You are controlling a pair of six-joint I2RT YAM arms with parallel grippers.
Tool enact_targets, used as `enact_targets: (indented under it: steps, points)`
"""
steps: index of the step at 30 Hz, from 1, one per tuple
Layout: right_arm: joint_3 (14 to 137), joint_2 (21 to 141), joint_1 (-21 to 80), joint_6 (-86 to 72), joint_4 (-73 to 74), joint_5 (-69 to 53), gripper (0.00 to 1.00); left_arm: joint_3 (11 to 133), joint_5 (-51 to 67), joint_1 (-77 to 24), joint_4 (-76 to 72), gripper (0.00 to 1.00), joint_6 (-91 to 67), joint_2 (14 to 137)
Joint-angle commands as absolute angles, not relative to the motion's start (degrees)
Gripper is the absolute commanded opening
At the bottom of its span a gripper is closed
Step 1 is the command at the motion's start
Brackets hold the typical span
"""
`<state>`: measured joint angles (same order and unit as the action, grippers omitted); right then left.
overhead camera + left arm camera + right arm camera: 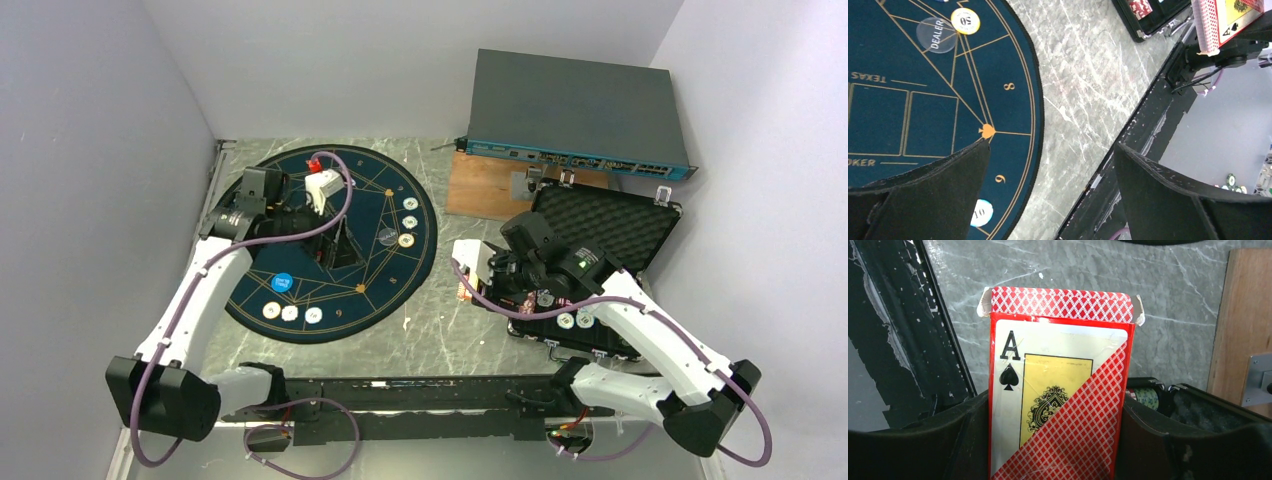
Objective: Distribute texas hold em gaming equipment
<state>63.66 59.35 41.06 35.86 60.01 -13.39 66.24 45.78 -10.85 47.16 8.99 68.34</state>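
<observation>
Left gripper (1048,200): its jaws are standing wide apart with nothing between them. It is hanging over the middle of the mat (385,180).
Right gripper (1058,440): it is clamping the card box (1058,390) by its two long sides, one finger pressing on each.
Card box: it is standing upright in the grip, with the ace of spades facing the wrist camera and the top flap gaping open. In the top view it is hanging over the desk between the mat and the left edge of the case (610,220).
Right-rim chips (409,222): three whitish chips are lying in a short column near the mat's right rim. The nearest one is showing a yellow rim and "50" in the left wrist view.
Dealer button (937,34): this clear disc is lying just beside the "50" chip, their edges meeting.
Near-rim chips (290,313): three more whitish chips are sitting in a row along the mat's near-left rim.
Blue disc (282,283): it is lying on the mat just behind that row.
Case: it is lying open on the right of the desk with its foam lid tipped back. A few case chips (575,320) are sitting in its near part beside the right arm.
Wooden board (480,185): it is lying behind the case, with a grey device (575,110) resting on its far end.
</observation>
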Motion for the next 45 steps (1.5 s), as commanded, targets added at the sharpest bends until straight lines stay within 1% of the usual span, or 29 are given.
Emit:
enact_targets:
  steps: [1, 5, 8, 9, 11, 12, 13, 14, 16, 17, 18, 20, 23, 26, 28, 32, 38, 42, 45]
  points:
    - [66.76, 59.37, 40.93, 36.21, 56.46, -13.53, 0.0, 71.66, 39.74, -10.56, 50.4, 1.0, 11.13, 65.49]
    - [69.86, 61.78, 41.21, 34.52, 53.7, -13.67, 0.0, 68.01, 38.73, -10.52, 44.31, 1.0, 11.9, 58.4]
    - [70.61, 64.48, 41.72, 36.43, 52.52, -13.98, 0.0, 67.88, 44.27, -10.55, 44.31, 1.0, 14.12, 58.81]
    - [70.47, 65.26, 41.87, 36.78, 51.41, -13.54, 0.0, 69.77, 48.34, -10.55, 46.66, 1.0, 15.88, 61.47]
    - [70.28, 66.53, 42.78, 37.87, 49.31, -11.99, 0.0, 74.76, 60.94, -10.85, 55.39, 1.0, 21.76, 68.19]
    - [70.57, 67.13, 43.21, 37.92, 48.37, -11.39, 0.0, 74.68, 64.86, -11.27, 53.7, 1.0, 16.44, 70.7]
    - [70.97, 67.64, 43.44, 37.47, 47.71, -11.12, 0.0, 72.75, 69.02, -11.42, 48.86, 1.0, 10.64, 72.06]
    - [71.42, 68.2, 43.83, 36.93, 47.34, -10.74, 0.0, 69.34, 71.34, -12.18, 40.62, 1.0, 2.93, 72.11]
    - [72.41, 69.16, 44.47, 35.74, 46.39, -9.9, 0.0, 57.32, 71.59, -14.58, 12.28, 1.0, -16.79, 69.01]
    - [73.09, 69.58, 44.67, 35.86, 46.69, -9.85, 0.0, 52.79, 70.08, -16.25, 0.91, 1.0, -24.11, 67.23]
    - [73.78, 69.99, 44.77, 36.12, 47.1, -9.87, 0.0, 49.46, 67.8, -17.91, -6.82, 1.0, -29.83, 66.25]
    - [75.76, 71.14, 45.14, 35.62, 48.63, -10.24, 0.0, 45.62, 66.6, -20.89, -16.47, 1.0, -39.31, 67.58]
    - [77.13, 72.68, 48.03, 33.38, 50.72, -9.64, 0.0, 38.99, 64.53, -22.32, -38.06, 0.98, -55.2, 70.21]
    - [77.24, 74.83, 50.7, 32.46, 52.13, -7.82, 0.0, 40.13, 67.23, -22.7, -37.77, 0.96, -56.48, 71.98]
    - [77.59, 75.92, 51.51, 31.31, 51.52, -7.31, 0.0, 38.96, 67.92, -23.13, -45.34, 0.96, -62.34, 73.91]
    - [80.24, 78.14, 51.94, 28.9, 52.45, -7.25, 0.0, 37.73, 67.74, -23.91, -53.2, 0.95, -69.54, 77.57]
    - [81.91, 79.17, 52.12, 27.32, 54.01, -5.64, 0.0, 37.82, 66.6, -24.57, -45.42, 0.93, -65.6, 80.01]
    - [81.06, 78.53, 52.37, 27.84, 54.66, -4.81, 0.0, 37.66, 65.84, -25.85, -46.0, 0.94, -65.41, 80.76]
    - [81.19, 78.76, 52.55, 28.71, 54.52, -4.81, 0.0, 38.54, 65.44, -27.64, -51.19, 0.95, -69.5, 82.36]
